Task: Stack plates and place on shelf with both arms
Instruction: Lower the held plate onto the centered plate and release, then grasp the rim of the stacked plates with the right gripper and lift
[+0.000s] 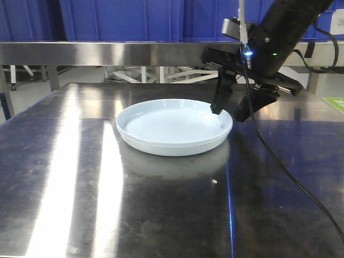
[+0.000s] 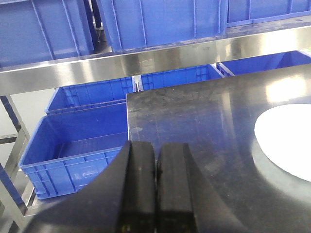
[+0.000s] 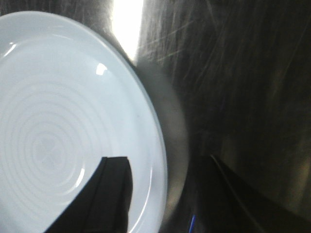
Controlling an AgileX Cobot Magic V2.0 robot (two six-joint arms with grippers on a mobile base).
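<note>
A pale blue-white plate [image 1: 171,128] lies flat in the middle of the dark steel tabletop [image 1: 64,177]. Whether it is one plate or two stacked, I cannot tell. My right gripper [image 1: 228,114] is open and straddles its right rim, one finger [image 1: 219,102] inside the dish and the other outside. In the right wrist view the plate [image 3: 63,121] fills the left, with the right gripper [image 3: 164,160] over its edge. My left gripper [image 2: 155,145] is shut on nothing, above the table's left corner, with the plate [image 2: 286,141] far to its right. The shelf [image 1: 107,54] runs behind the table.
Blue crates [image 1: 118,19] sit on the shelf rail [image 2: 146,60]; more blue crates [image 2: 73,145] stand lower, beyond the table's edge. A black cable [image 1: 290,177] trails from the right arm across the tabletop. A small white speck [image 1: 214,181] lies in front of the plate.
</note>
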